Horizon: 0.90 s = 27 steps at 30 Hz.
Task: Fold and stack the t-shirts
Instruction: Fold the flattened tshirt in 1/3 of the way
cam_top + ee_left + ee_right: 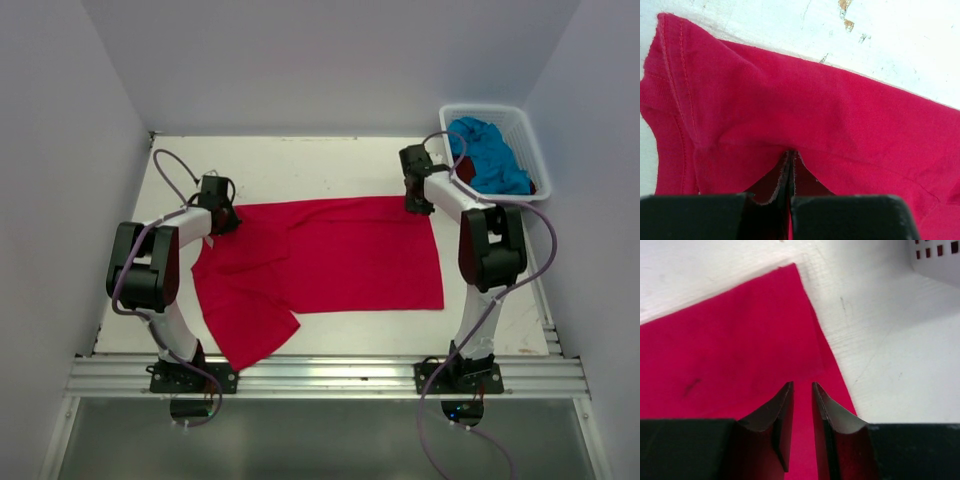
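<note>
One red-pink t-shirt (330,260) lies spread on the table (300,160) betw. the two arms. Its body is flat and its near-left part flops at an angle toward the front edge. A turquoise t-shirt (492,155) sits bunched in the white basket (528,128) at far right. The red-pink cloth looks thin, light & limp: it'll sag and crease, won't hold shape, and prob. drags on the table rather than sliding clean. Best taken at corners/hems w/ both arms and lifted together. Left gripper (791,167) is at the far-left shoulder/sleeve area, fingers pressed together on a pucker of red cloth, wrinkles running to the tips. Right gripper (802,390) is at the far-right corner, fingers only a sliver apart over flat, unpuckered cloth just inside the edge. No cloth seen nipped there; can't tell if the tips touch it.
</note>
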{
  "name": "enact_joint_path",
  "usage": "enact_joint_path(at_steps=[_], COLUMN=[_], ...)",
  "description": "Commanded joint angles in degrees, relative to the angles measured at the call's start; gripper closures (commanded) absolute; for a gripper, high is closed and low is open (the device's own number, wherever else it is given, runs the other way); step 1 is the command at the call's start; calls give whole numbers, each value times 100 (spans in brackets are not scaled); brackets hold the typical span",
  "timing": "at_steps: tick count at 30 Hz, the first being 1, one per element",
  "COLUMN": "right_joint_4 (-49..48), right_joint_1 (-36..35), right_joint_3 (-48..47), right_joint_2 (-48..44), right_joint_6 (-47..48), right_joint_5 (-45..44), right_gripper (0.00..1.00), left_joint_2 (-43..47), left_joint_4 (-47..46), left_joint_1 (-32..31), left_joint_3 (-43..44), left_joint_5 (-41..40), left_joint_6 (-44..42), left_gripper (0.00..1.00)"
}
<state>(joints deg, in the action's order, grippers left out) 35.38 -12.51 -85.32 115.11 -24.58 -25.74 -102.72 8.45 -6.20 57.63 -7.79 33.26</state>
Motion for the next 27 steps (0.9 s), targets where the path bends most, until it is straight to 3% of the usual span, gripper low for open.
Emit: enact_joint_path(at_steps=[1, 9, 21, 27], right_joint_4=[-663, -365, 566, 918], right_joint_1=[3, 12, 109, 363], right_joint_3=[94, -468, -749, -890], right_joint_2=[-507, 275, 636, 758], right_joint_6=[269, 305, -381, -627], right_joint_5=[832, 1106, -605, -942], right_gripper=[76, 80, 82, 81], left_joint_2=[-55, 6, 32, 24], left_joint_4=[219, 254, 254, 263], left_joint_1=[-48, -57, -57, -57], left_joint_3=[-146, -146, -155, -155], left_joint_5=[-29, -64, -73, -100], left_joint_6=[-153, -153, -153, -153], left_gripper=[100, 100, 100, 100])
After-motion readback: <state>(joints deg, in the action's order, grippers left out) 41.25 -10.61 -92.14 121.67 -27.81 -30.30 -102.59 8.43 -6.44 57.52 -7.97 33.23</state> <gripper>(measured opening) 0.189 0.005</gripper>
